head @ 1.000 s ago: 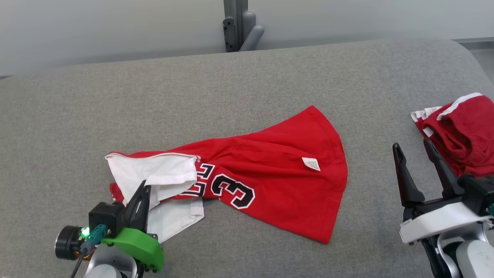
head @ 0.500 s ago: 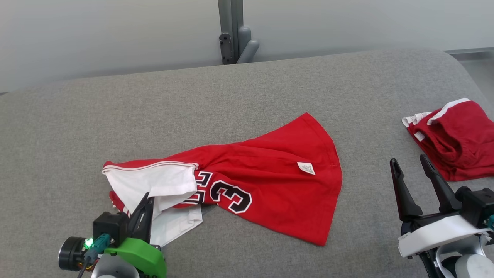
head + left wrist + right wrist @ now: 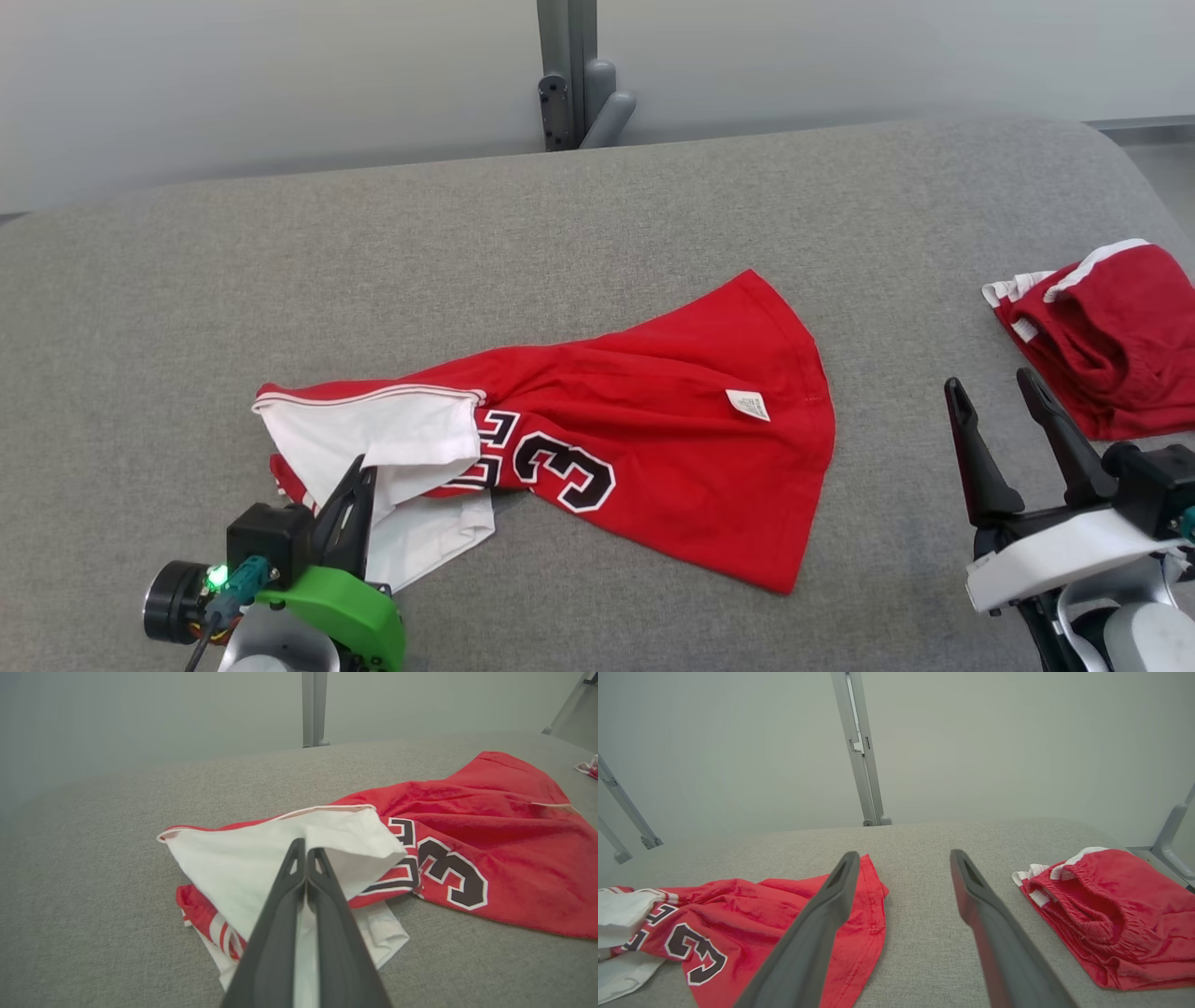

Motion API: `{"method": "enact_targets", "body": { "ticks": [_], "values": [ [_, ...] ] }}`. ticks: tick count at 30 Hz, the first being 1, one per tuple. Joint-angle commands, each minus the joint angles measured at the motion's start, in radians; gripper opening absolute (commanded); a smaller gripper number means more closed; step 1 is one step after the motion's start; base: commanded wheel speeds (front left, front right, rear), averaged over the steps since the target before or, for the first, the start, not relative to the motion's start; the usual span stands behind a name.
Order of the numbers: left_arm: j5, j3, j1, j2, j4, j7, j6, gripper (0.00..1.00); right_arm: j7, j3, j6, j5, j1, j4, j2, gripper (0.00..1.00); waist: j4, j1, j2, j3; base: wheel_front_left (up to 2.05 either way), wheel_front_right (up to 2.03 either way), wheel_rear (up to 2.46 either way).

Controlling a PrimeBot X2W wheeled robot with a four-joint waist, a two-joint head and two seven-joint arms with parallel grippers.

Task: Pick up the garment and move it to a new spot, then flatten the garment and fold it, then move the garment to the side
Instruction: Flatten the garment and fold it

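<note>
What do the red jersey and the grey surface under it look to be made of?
Red jersey: soft matte knit cloth, probably cotton or polyester; it creases and drapes, with a stitched hem.
Grey surface: matte woven upholstery fabric, seemingly padded; fine speckled weave, rounded far edge.

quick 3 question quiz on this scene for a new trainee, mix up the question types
1. True or false: the right gripper has its jaws apart, with nothing between them.
2. Which digit shows in full on the red jersey? A) 3 B) 7 C) 9
3. Fill the gap: by the robot's own sides, the second red garment lies to the jersey's ____.

Key: 1 true; 2 A; 3 right
</note>
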Motion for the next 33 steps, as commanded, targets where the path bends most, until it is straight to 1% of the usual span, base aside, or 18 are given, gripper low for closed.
{"method": "enact_targets", "body": {
  "ticks": [1,5,11,18,27,28,29,30,31,32,33],
  "values": [
    [0.001,-0.001,-0.017,0.007,-0.004,0.002,0.001,0.0,0.003,0.003,0.0,0.006,-0.02,0.008,-0.008,1.0,0.005,0.0,0.0,0.01,0.0,0.0,0.0],
    [0.01,-0.012,-0.048,0.003,-0.01,0.003,-0.008,0.0,-0.001,0.036,0.0,0.022,-0.069,0.055,-0.031,1.0,0.021,0.0,0.0,0.05,0.0,0.0,0.0],
    [0.03,-0.032,-0.115,-0.011,-0.008,-0.007,-0.025,0.0,-0.005,0.107,0.0,0.057,-0.167,0.178,-0.067,1.0,0.058,0.0,0.0,0.138,0.0,0.0,0.0],
    [0.042,-0.052,-0.196,-0.029,0.022,-0.027,-0.047,0.0,-0.047,0.164,0.0,0.099,-0.256,0.33,-0.071,1.0,0.103,0.0,0.0,0.22,0.0,0.0,0.0],
    [0.039,-0.059,-0.238,-0.042,0.064,-0.056,-0.055,0.0,-0.077,0.227,0.0,0.137,-0.324,0.455,-0.08,1.0,0.11,0.0,0.0,0.258,0.0,0.0,0.0],
    [0.039,-0.06,-0.241,-0.043,0.068,-0.058,-0.055,0.0,-0.079,0.233,0.0,0.143,-0.328,0.463,-0.082,0.96,0.109,0.0,0.0,0.258,0.0,0.0,0.0],
    [0.038,-0.06,-0.242,-0.043,0.071,-0.06,-0.055,0.0,-0.081,0.24,0.0,0.149,-0.331,0.471,-0.084,0.6,0.108,0.0,0.0,0.258,0.0,0.0,0.0],
    [0.037,-0.061,-0.243,-0.043,0.074,-0.062,-0.055,0.0,-0.079,0.25,0.0,0.156,-0.333,0.477,-0.086,0.34,0.107,0.0,0.0,0.257,0.0,0.0,0.0],
    [0.036,-0.062,-0.245,-0.043,0.077,-0.062,-0.055,0.0,-0.082,0.265,0.0,0.167,-0.334,0.475,-0.088,0.13,0.106,0.0,0.0,0.256,0.0,0.0,0.0],
    [0.034,-0.06,-0.247,-0.042,0.081,-0.065,-0.055,0.0,-0.084,0.271,0.0,0.175,-0.335,0.477,-0.093,0.0,0.104,0.0,0.0,0.255,0.0,0.0,0.0],
    [0.033,-0.06,-0.248,-0.041,0.084,-0.067,-0.055,0.0,-0.085,0.276,0.0,0.181,-0.336,0.478,-0.1,0.0,0.103,0.0,0.0,0.253,0.0,0.0,0.0]
  ]
}}
